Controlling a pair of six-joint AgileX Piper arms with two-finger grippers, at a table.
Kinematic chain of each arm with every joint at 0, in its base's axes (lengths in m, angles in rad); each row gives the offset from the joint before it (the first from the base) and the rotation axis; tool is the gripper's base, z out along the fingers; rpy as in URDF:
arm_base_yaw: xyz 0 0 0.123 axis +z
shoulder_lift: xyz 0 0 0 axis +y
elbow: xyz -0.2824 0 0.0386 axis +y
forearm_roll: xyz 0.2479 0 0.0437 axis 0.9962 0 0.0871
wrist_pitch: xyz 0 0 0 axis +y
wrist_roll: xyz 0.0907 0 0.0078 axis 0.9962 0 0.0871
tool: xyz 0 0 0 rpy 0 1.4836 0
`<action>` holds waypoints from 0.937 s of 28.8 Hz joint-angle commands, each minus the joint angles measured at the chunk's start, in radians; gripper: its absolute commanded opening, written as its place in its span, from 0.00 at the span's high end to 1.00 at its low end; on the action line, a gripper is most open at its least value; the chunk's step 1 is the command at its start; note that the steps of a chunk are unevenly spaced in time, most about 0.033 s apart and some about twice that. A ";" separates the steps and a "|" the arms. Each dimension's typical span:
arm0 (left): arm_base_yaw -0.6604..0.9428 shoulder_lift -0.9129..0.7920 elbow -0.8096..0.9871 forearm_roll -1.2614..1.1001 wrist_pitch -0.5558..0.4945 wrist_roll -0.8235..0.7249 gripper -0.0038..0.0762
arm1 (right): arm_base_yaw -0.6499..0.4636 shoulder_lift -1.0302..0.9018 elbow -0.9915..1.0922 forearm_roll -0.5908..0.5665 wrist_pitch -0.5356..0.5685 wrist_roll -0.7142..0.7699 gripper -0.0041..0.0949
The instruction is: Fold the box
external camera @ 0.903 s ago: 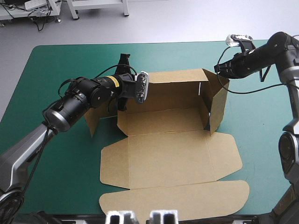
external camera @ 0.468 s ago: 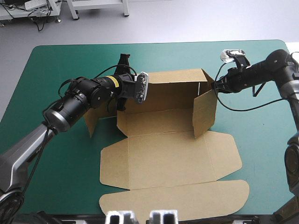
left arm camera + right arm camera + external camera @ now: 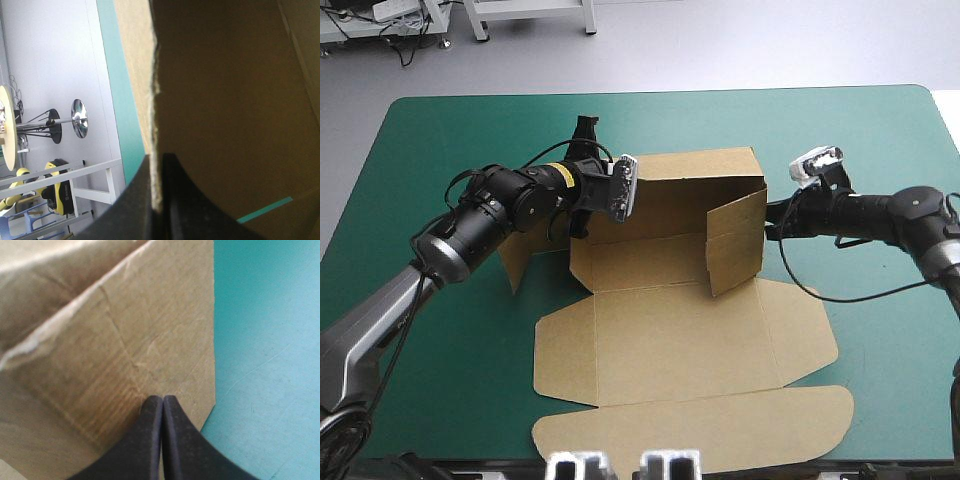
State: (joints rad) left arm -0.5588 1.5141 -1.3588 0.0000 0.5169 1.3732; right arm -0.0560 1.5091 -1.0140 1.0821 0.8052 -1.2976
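Since the earlier frames, the right gripper [image 3: 770, 229] had dropped lower and moved leftward, and the right side flap [image 3: 735, 245] had swung further in across the box [image 3: 680, 330]. Its black fingers [image 3: 152, 440] were pressed together into one point, tips touching the flap's outer face near its lower corner, with nothing between them. At the box's left end, the left gripper [image 3: 159, 157] had not moved; it was pinching the raw edge of the standing back wall [image 3: 700, 175], fingers all but closed on the board. That brown box sat mid-counter [image 3: 440, 130], back wall upright, wide lid panels lying flat toward the near edge, and the left side flap [image 3: 520, 258] lying outward under the left arm.
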 commanded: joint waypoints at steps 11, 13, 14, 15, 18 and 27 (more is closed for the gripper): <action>-0.004 -0.046 -0.027 0.000 -0.019 0.000 0.96 | -0.015 -0.123 0.219 0.254 -0.028 -0.360 0.96; -0.004 -0.046 -0.027 0.000 0.004 0.000 0.96 | -0.034 -0.128 0.219 0.240 0.015 -0.362 0.89; -0.004 -0.043 -0.027 0.000 0.020 0.000 0.96 | -0.049 -0.135 0.217 0.229 0.040 -0.362 0.82; -0.004 -0.041 -0.027 0.000 0.026 0.000 0.96 | -0.065 -0.137 0.211 0.215 0.065 -0.362 0.74; -0.004 -0.026 -0.027 0.000 0.022 -0.009 0.96 | -0.114 -0.146 0.201 0.228 0.134 -0.360 0.42; -0.004 0.005 -0.029 -0.022 -0.031 -0.044 0.96 | -0.014 -0.122 0.194 0.219 0.082 -0.388 0.16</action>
State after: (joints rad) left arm -0.5571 1.5441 -1.3617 0.0000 0.5086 1.3618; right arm -0.1090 1.4079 -0.7897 1.2734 0.9010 -1.6712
